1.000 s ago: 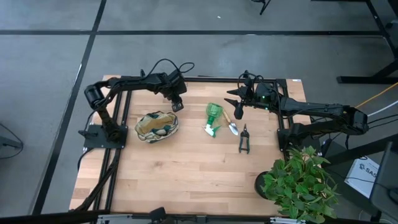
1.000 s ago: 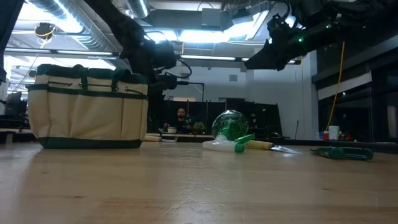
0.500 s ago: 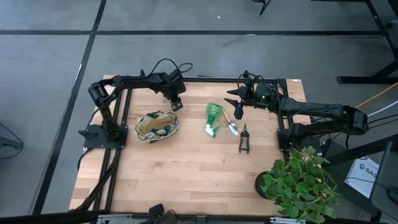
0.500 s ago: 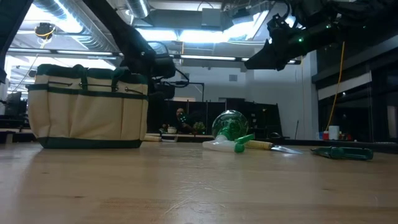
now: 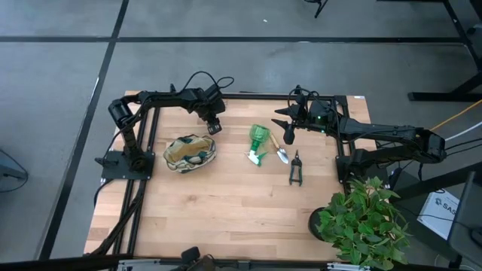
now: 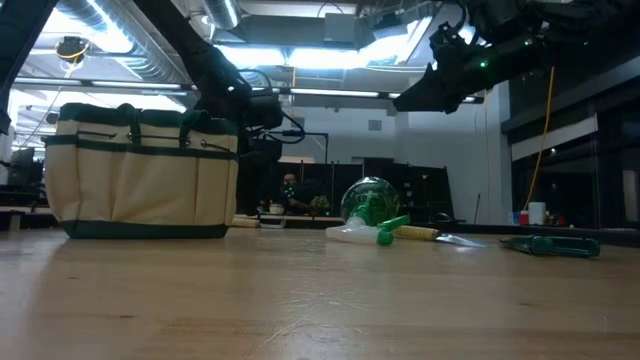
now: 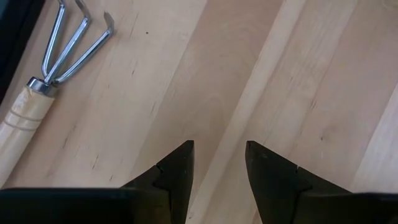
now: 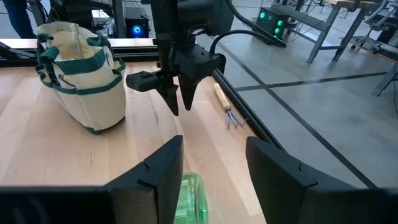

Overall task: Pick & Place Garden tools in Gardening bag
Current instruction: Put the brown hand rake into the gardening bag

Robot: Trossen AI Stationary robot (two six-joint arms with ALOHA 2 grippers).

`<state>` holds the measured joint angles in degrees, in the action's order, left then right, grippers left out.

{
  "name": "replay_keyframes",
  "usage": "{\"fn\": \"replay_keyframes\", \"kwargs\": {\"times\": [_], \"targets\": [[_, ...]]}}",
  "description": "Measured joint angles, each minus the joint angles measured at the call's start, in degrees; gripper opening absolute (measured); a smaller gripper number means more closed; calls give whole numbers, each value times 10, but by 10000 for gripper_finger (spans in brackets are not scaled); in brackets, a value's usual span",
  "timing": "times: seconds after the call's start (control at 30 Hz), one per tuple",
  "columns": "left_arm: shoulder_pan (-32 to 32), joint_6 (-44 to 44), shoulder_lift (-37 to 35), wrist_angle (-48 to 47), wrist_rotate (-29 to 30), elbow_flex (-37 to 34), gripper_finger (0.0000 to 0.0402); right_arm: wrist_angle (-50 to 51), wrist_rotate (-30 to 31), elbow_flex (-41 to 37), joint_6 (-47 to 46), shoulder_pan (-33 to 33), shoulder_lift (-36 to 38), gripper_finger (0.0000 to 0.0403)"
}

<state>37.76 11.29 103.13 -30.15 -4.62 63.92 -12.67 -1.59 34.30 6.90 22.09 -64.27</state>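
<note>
Lying on one table: four garden tools, one gardening bag, both grippers parted, empty.

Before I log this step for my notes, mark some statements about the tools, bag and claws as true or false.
1. The spray bottle lies on the table outside the gardening bag. True.
2. The left claw grips the rake. False: it is open and empty, with the rake lying on the wood nearby.
3. The pruning shears lie in the bag. False: they lie on the table beside the trowel.
4. The right claw is open, holding nothing. True.
</note>
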Motion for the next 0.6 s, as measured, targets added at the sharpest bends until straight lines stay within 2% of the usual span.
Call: {"fn": "replay_keyframes", "kwargs": {"times": [0.6], "targets": [[-42, 0, 0, -6, -1, 0, 141, 0, 0, 0, 0, 0, 0, 179]]}}
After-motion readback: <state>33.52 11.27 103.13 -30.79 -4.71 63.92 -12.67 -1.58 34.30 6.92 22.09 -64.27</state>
